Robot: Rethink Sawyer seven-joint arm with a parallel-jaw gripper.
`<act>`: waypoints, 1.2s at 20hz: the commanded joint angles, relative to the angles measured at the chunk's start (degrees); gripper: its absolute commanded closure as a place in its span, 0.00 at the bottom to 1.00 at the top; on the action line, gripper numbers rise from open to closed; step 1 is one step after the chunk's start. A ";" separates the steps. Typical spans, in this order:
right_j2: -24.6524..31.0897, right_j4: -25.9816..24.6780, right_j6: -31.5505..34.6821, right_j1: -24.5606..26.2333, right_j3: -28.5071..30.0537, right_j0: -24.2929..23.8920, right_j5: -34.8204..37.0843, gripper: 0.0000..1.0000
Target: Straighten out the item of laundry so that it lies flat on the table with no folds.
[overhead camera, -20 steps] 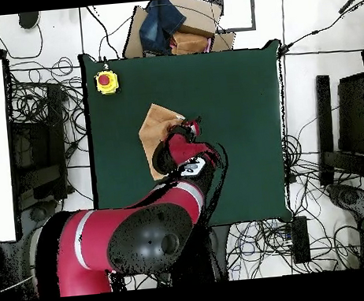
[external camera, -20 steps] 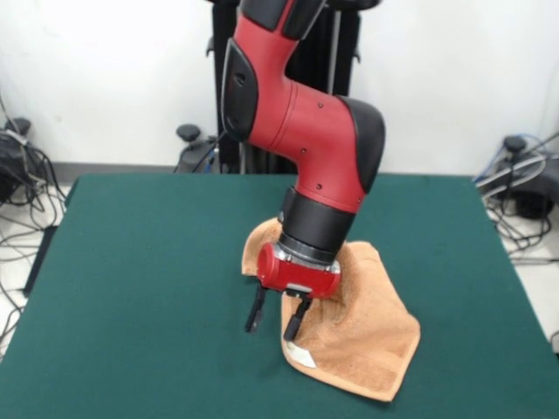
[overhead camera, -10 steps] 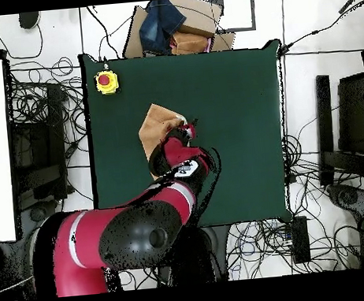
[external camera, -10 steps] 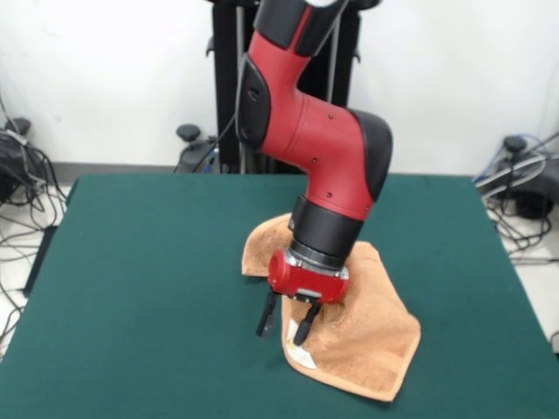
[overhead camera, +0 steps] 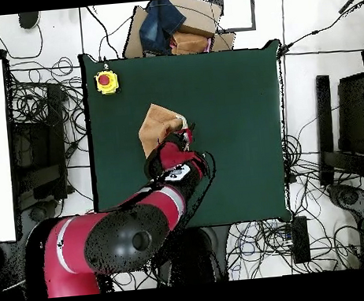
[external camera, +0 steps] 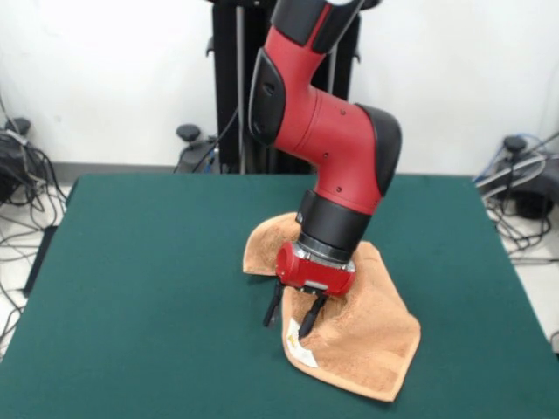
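Observation:
The item of laundry (external camera: pixel 367 336) is a tan-orange towel lying crumpled on the green table (external camera: pixel 148 288), right of centre in the front view. A white label (external camera: pixel 301 355) shows at its near left corner. In the overhead view the towel (overhead camera: pixel 153 126) is partly hidden under the arm. My gripper (external camera: pixel 290 319) stands open just over the towel's left edge, one finger over the bare table and the other over the cloth near the label. Nothing is held between the fingers.
A yellow box with a red button (overhead camera: pixel 106 82) sits at one table corner in the overhead view. Cables and equipment lie on the floor around the table. A cardboard box with dark cloth (overhead camera: pixel 170 27) stands beyond the table's far edge.
The arm has shifted right in the front view, bringing the gripper from beside the towel's left edge onto that edge. The towel has not moved.

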 commanded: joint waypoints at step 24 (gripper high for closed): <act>3.89 -0.79 8.47 -0.25 -0.44 -2.68 1.34 0.00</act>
